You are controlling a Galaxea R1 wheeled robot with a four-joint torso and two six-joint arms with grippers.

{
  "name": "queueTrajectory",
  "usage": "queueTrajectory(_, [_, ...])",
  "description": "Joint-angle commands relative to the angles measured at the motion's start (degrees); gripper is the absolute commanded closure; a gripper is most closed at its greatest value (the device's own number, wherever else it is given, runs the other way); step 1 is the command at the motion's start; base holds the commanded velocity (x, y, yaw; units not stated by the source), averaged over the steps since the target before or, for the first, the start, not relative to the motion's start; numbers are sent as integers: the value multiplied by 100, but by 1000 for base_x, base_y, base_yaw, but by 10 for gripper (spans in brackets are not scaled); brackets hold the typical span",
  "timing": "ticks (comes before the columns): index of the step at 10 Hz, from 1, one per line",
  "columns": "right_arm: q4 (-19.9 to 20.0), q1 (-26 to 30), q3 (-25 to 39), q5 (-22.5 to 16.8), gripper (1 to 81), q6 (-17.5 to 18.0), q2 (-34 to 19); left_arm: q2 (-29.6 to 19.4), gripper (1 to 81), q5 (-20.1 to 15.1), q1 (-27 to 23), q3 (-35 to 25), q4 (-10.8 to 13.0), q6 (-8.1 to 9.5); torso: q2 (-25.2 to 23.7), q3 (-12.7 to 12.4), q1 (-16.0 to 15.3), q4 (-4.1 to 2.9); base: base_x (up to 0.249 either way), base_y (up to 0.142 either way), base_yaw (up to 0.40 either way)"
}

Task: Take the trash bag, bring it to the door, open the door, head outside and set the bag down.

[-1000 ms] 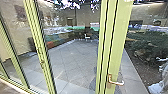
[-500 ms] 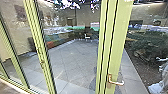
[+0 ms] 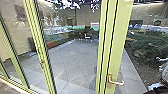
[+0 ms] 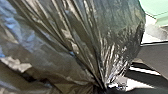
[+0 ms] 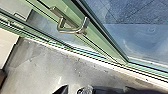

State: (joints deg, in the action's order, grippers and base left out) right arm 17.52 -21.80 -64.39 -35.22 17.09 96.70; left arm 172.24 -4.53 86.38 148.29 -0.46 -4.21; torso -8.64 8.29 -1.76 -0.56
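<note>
A green-framed glass door [image 3: 117,45] stands in front of me in the head view, its metal lever handle [image 3: 115,80] low on the frame. The right wrist view shows this handle [image 5: 72,28] on the green frame, apart from my right gripper [image 5: 72,90], whose dark parts show at the picture's edge. The black trash bag [image 4: 70,40] looms large and wrinkled in the left wrist view. Its folds draw together into a tight neck at my left gripper [image 4: 103,88], which is shut on it.
Green mullions [image 3: 41,55] and glass panes line the left. Behind the glass lie grey paving [image 3: 72,60], a white chair [image 3: 87,36] and bushes [image 3: 147,42]. A pale threshold strip [image 5: 90,57] runs along the door's foot. I cannot identify a dark and pale shape [image 3: 156,87] at lower right.
At the head view's lower right, a dark part has come in where only a pale shape stood. The door and its handle have not moved.
</note>
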Motion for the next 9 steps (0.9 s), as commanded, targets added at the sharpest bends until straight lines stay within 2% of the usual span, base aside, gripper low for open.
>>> queueTrajectory(1, [120, 821, -327, -407, 10, 558, 274, 39, 811, -390, -284, -28, -33, 25, 0, 0, 0, 0, 0, 0, 0])
queueTrajectory(3, [6, 935, -415, -433, 10, 1059, 591, 48, 811, -381, -284, -1, -41, 25, 0, 2, -2, 0, 0, 0, 0])
queueTrajectory(5, [-361, 988, -582, -433, 10, 1784, 984, 39, 811, -390, -284, -1, -42, 25, 2, 2, -4, 0, 0, 0, 0])
queueTrajectory(9, [-556, 1032, -854, -354, 10, 2965, 1688, 39, 811, -390, -292, 16, -42, 25, 4, 5, -6, 0, 0, 0, 0])
